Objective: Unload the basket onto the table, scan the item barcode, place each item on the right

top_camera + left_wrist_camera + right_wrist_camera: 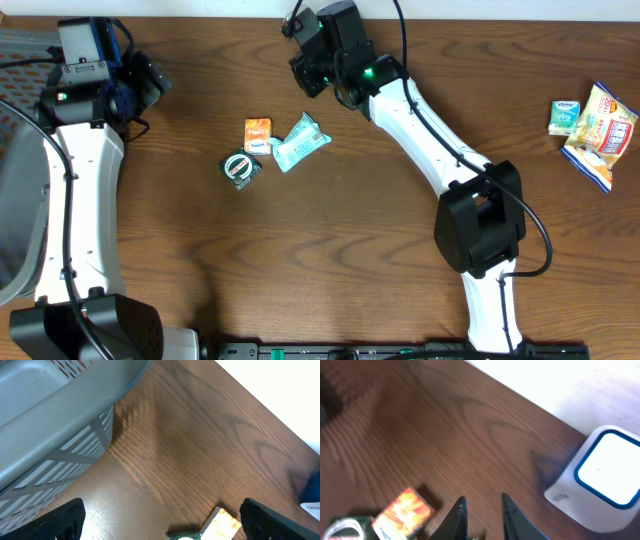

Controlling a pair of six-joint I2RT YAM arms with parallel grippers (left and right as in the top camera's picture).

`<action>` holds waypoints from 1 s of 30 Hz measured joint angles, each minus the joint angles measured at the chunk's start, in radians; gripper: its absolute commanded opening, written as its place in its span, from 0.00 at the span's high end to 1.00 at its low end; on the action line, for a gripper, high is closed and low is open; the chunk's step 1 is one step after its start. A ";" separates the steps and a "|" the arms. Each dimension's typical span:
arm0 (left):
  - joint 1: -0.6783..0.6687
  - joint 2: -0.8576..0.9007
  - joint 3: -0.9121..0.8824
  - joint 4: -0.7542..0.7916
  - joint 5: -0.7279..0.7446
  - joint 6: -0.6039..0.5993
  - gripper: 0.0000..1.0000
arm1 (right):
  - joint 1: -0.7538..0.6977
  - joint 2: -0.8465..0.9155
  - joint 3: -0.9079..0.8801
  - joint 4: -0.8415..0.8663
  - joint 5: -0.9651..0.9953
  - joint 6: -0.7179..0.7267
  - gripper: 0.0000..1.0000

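While the right gripper (482, 505), jaws barely apart and empty, hangs beyond the teal pouch (300, 143), it should widen before descending; the left gripper (162, 516) gapes wide

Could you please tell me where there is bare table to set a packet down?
The widest bare table lies in front, between the left arm and the right arm. A second patch sits between the right arm and the snack bag. It is crowded around the orange packet, teal pouch and round green item.

Five items (300, 142) (258, 135) (241, 167) (565, 117) (601, 135), one basket (60, 400), one scanner (600, 475)
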 measured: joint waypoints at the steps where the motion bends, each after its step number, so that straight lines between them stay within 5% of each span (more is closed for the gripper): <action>1: 0.000 0.000 0.000 0.000 0.000 0.000 0.02 | 0.000 0.000 0.000 0.003 -0.006 0.016 0.83; 17: 0.000 0.000 0.000 0.000 0.000 0.000 0.02 | 0.000 0.135 0.000 -0.032 -0.141 0.019 0.92; 30: 0.000 0.000 0.000 0.000 0.000 0.000 0.02 | 0.000 0.232 -0.003 -0.266 -0.160 0.014 0.99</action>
